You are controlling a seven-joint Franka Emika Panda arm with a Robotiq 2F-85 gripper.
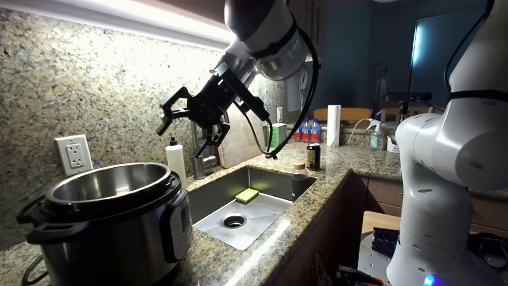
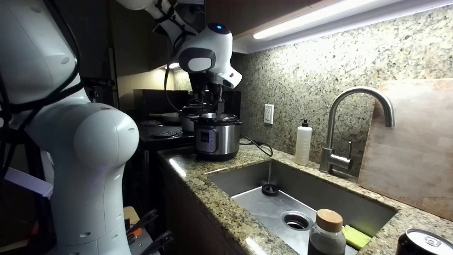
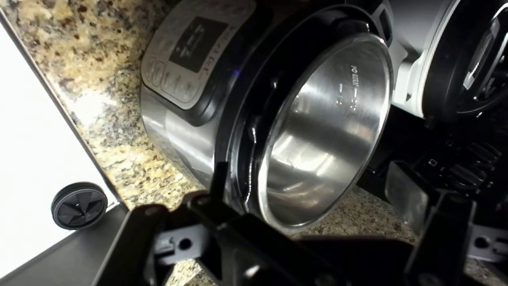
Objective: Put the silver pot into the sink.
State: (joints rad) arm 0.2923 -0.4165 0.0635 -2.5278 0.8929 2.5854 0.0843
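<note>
The silver pot (image 1: 115,183) sits inside the dark multicooker body, its round rim showing above the black collar in an exterior view. Its shiny inner wall (image 3: 329,127) fills the middle of the wrist view. My gripper (image 1: 180,140) stands open in the air, higher than the pot and apart from it. In the wrist view the fingers (image 3: 408,196) are wide apart, with the pot beyond them and nothing gripped. The sink (image 2: 240,179), a rectangular steel basin with a round drain, lies beside the cooker in both exterior views; part of it is washed out white in the wrist view.
A multicooker body (image 2: 228,140) stands on the granite counter by the stove. A white soap bottle (image 1: 176,163), an arched faucet (image 2: 331,124) and a cutting board (image 2: 407,145) line the wall. A sponge (image 1: 247,195), a wood-capped bottle (image 2: 327,233) and a stopper (image 2: 270,190) are in the sink.
</note>
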